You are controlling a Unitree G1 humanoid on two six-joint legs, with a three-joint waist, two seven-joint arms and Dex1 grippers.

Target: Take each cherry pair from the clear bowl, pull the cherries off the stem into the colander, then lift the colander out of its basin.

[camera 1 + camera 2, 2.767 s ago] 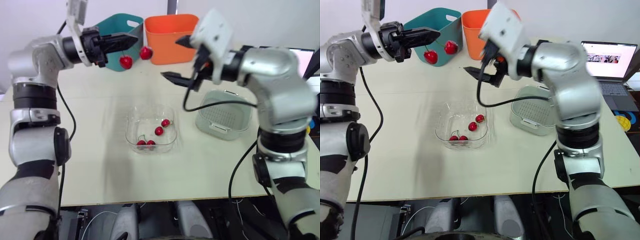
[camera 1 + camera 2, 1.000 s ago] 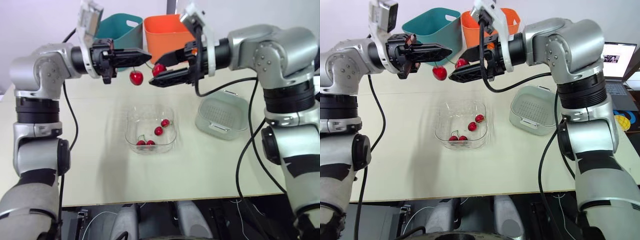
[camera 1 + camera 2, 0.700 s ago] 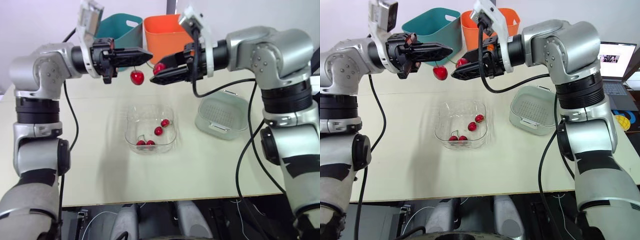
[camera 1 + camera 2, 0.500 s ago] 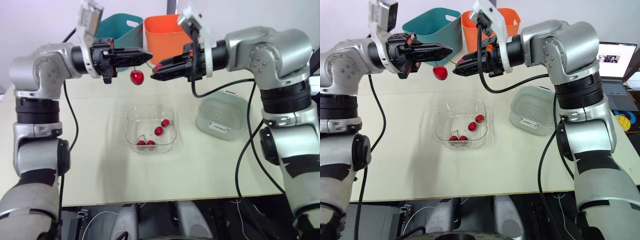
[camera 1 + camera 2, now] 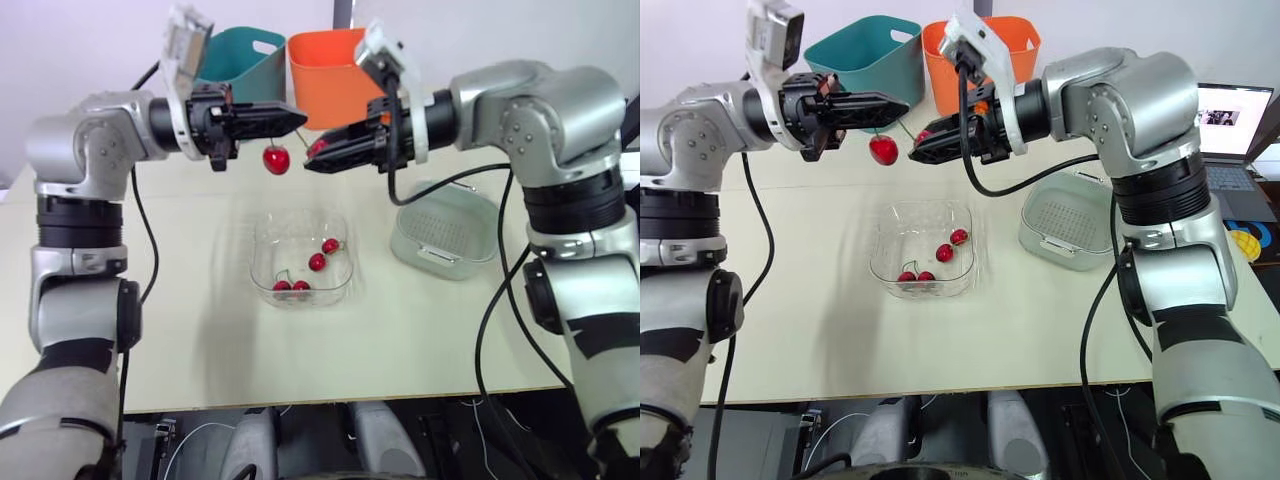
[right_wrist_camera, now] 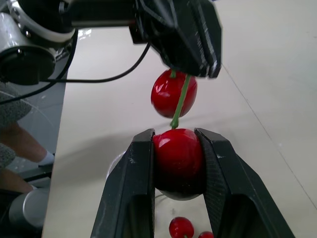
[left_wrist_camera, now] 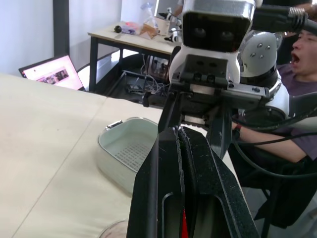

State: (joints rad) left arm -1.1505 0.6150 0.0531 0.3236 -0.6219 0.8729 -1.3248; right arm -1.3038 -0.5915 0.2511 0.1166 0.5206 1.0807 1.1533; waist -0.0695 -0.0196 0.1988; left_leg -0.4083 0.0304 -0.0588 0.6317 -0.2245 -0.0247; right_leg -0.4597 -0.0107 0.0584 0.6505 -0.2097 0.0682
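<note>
My left gripper [image 5: 298, 120] is shut on the green stem [image 6: 179, 106] of a cherry pair, high above the table. One red cherry [image 5: 276, 159] hangs free below it. My right gripper [image 5: 311, 158] meets it from the right and is shut on the pair's other cherry [image 6: 178, 158]. Under both grippers the clear bowl [image 5: 264, 235] holds several more cherries [image 5: 318, 262]. The pale colander [image 5: 447, 236] sits in its basin on the table to the right, below my right forearm.
A teal bin [image 5: 240, 58] and an orange bin [image 5: 335, 75] stand at the table's back edge behind the grippers. A laptop [image 5: 1237, 120] lies at the far right. A person [image 7: 302, 64] sits beyond the table.
My right gripper, open around the second cherry a second ago, has shut on it. Both grippers have stayed close together above the bowl.
</note>
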